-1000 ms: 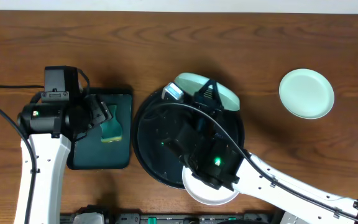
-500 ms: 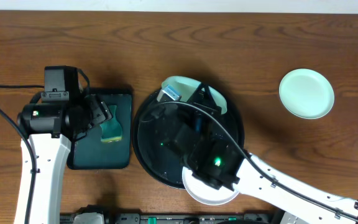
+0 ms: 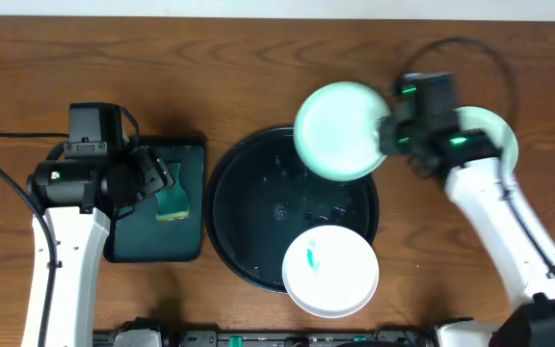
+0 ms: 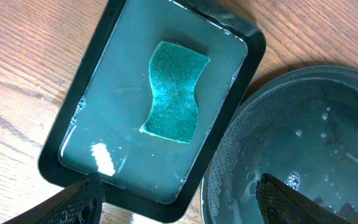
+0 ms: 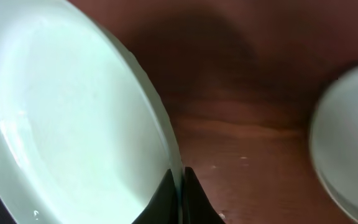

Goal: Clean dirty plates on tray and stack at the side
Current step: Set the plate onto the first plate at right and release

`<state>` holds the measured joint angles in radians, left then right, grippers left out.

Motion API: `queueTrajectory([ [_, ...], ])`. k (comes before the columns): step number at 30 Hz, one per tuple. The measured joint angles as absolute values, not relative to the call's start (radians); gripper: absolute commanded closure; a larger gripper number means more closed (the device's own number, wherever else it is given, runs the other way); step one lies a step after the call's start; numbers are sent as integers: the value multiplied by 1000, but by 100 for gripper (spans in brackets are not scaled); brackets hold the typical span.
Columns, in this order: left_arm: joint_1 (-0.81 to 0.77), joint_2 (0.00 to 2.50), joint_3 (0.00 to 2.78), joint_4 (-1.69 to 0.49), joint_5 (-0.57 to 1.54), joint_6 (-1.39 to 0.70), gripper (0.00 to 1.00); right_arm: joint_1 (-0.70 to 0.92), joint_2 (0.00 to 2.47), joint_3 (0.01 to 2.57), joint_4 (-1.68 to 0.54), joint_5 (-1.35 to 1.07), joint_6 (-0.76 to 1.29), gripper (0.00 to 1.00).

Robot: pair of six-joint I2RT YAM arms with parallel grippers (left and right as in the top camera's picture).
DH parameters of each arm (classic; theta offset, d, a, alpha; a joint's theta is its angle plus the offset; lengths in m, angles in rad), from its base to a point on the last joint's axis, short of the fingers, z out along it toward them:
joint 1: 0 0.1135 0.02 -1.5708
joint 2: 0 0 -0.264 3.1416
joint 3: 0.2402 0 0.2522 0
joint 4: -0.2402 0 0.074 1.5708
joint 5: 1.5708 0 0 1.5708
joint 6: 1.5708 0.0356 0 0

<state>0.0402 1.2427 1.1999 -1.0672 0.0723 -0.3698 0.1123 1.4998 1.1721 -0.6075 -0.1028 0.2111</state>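
Now right pincer [image 5: 180, 186], clamping the mint plate [image 3: 340, 130], has carried it off the tray [image 3: 229, 207]; left pincer [image 4: 178, 196] wide.

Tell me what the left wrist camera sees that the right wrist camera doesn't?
Only the left wrist camera shows the green sponge lying in the watery rectangular tray, and the wet round black tray beside it. Only the right wrist camera shows the right gripper pinching the rim of a mint plate, plus the edge of a second plate. Both show the brown wooden table.
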Motion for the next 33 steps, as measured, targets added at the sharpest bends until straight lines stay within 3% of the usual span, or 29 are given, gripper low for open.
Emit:
queueTrajectory([
  [7, 40, 1248, 1200, -1067, 72, -370, 21, -305, 1549, 1172, -637, -342, 345, 99],
  [13, 40, 1267, 1200, -1066, 72, -370, 21, -528, 1617, 1172, -642, -395, 413, 99],
  [18, 40, 1274, 1200, -1067, 72, -370, 21, -612, 1662, 1172, -640, -402, 436, 99],
  [27, 40, 1274, 1200, -1067, 72, -370, 21, -623, 1773, 1172, -608, -341, 440, 99],
  [29, 40, 1274, 1200, -1067, 72, -370, 21, -623, 1797, 1172, -606, -332, 441, 92],
  [31, 40, 1274, 1200, -1067, 72, -370, 21, -623, 1816, 1172, -603, -326, 443, 69],
  [33, 40, 1274, 1200, -1067, 72, -370, 21, -623, 1822, 1172, -601, -322, 444, 57],
])
